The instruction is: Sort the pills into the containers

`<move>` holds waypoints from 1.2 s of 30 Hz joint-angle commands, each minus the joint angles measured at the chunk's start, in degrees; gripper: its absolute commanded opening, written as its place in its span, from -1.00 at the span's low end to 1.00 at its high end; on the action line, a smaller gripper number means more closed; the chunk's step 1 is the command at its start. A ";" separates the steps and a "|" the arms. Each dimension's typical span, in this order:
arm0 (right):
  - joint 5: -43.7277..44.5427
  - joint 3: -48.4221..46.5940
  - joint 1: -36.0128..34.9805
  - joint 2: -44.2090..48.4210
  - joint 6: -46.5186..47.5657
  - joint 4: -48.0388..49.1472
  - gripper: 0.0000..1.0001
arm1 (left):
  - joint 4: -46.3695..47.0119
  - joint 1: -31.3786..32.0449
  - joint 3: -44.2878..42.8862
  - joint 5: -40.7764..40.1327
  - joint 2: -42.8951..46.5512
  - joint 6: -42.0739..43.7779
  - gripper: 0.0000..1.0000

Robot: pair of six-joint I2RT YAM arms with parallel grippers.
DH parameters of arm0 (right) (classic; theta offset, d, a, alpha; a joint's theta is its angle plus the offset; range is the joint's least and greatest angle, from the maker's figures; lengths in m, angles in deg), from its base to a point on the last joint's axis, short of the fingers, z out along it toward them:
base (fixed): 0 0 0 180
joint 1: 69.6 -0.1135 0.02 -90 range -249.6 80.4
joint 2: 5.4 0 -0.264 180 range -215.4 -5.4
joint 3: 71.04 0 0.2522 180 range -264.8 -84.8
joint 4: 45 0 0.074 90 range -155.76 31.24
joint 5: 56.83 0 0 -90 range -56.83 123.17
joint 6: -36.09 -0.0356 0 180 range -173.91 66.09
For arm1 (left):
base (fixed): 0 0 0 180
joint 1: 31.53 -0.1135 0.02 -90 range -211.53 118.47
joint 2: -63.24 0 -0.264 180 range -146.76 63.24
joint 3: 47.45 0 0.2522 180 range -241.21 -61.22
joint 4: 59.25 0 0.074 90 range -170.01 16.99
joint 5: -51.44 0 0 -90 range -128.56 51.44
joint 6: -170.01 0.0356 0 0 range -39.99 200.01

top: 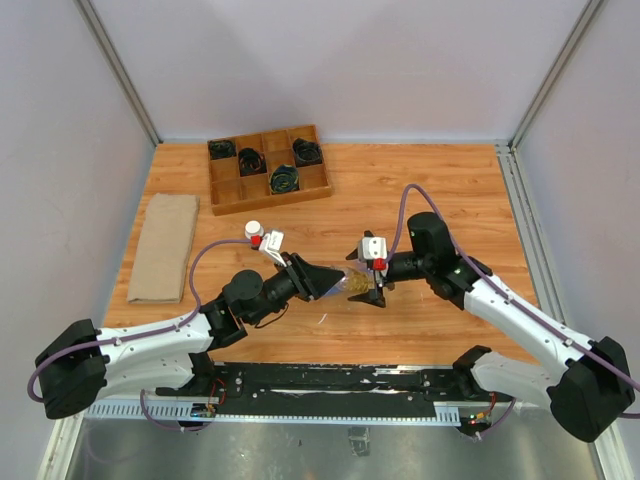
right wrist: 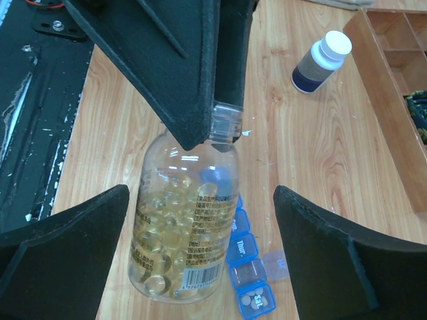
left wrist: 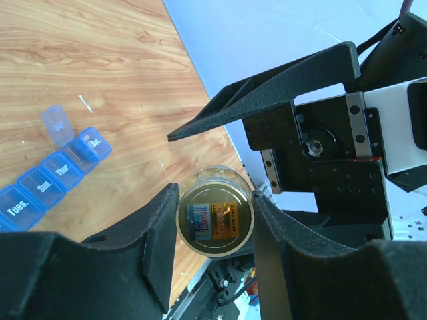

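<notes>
A clear pill bottle (top: 352, 284) half full of yellowish pills (right wrist: 160, 220) hangs above the table between the two arms. My left gripper (top: 338, 280) is shut on it, with its black fingers (left wrist: 157, 227) pressed against both sides of the round end (left wrist: 215, 220). My right gripper (right wrist: 200, 193) is open. Its fingers (right wrist: 80, 227) straddle the bottle's body (right wrist: 173, 233) with a gap on each side. Below lies the blue strip of containers (right wrist: 241, 248) with day labels. Its Sat compartment (right wrist: 257, 301) is shut with pale tablets inside. One clear lid (left wrist: 55, 123) stands up.
A dark bottle with a white cap (top: 254, 233) stands behind the left gripper. A wooden grid tray (top: 268, 168) with black coils sits at the back. A folded beige cloth (top: 165, 247) lies at the left. The black mounting rail (top: 340, 385) runs along the near edge.
</notes>
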 commanded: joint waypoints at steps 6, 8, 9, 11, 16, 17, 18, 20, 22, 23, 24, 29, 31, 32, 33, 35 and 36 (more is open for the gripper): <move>5.11 0.26 -3.19 -1.21 -1.81 2.63 0.61 | 3.21 1.02 -1.75 -3.41 -0.32 -1.39 -1.00; 5.54 0.31 -3.31 -1.36 -2.08 3.01 0.57 | 3.22 1.06 -1.77 -3.42 -0.60 -1.40 -0.99; 5.56 0.32 -3.39 -1.40 -2.21 3.13 0.53 | 3.22 1.03 -1.74 -3.42 -0.63 -1.45 -0.99; 5.65 0.19 -3.41 -1.45 -2.43 3.12 0.46 | 3.22 1.15 -1.76 -3.42 -0.58 -1.37 -0.99; 5.06 -0.04 -3.40 -1.28 -3.07 3.17 0.34 | 3.22 1.11 -1.71 -3.21 -0.46 -1.45 -1.00; 4.92 -0.12 -3.42 -1.42 -3.24 3.16 0.32 | 3.22 1.14 -1.78 -3.04 -0.48 -1.40 -1.00; 4.74 -0.09 -3.46 -1.48 -3.42 3.24 0.30 | 3.22 1.15 -1.82 -2.84 -0.49 -1.38 -0.99; 4.32 -0.24 -3.45 -1.70 -3.86 3.24 0.28 | 3.22 1.15 -1.85 -2.66 -0.36 -1.45 -0.99; 4.00 -0.24 -3.41 -1.81 -4.14 3.38 0.24 | 3.28 1.23 -1.80 -2.54 -0.26 -1.40 -0.99; 3.98 -0.20 -3.43 -1.88 -4.28 3.46 0.22 | 3.30 1.18 -1.72 -2.54 -0.23 -1.43 -0.99; 3.82 -0.23 -3.41 -1.90 -4.39 3.51 0.20 | 3.35 1.21 -1.60 -2.47 -0.10 -1.41 -1.00; 3.50 -0.17 -3.44 -2.22 -4.69 3.68 0.19 | 4.27 1.17 -1.07 -2.07 0.43 -1.25 -0.99; 3.45 -0.08 -3.43 -2.30 -4.89 3.92 0.26 | 4.36 1.22 -1.02 -2.01 0.41 -1.27 -1.00; 3.31 -0.08 -3.41 -2.21 -5.01 4.02 0.27 | 4.49 1.17 -1.02 -1.95 0.33 -1.23 -0.99; 3.20 -0.14 -3.44 -2.16 -5.14 3.99 0.27 | 4.61 1.20 -0.94 -1.86 0.26 -1.23 -0.99; 3.04 -0.28 -3.45 -2.11 -5.40 3.97 0.21 | 4.91 1.18 -0.93 -1.57 -0.06 -1.19 -0.99; 2.81 -0.37 -3.42 -2.19 -5.51 3.89 0.12 | 5.11 1.12 -0.93 -1.37 -0.19 -1.09 -0.97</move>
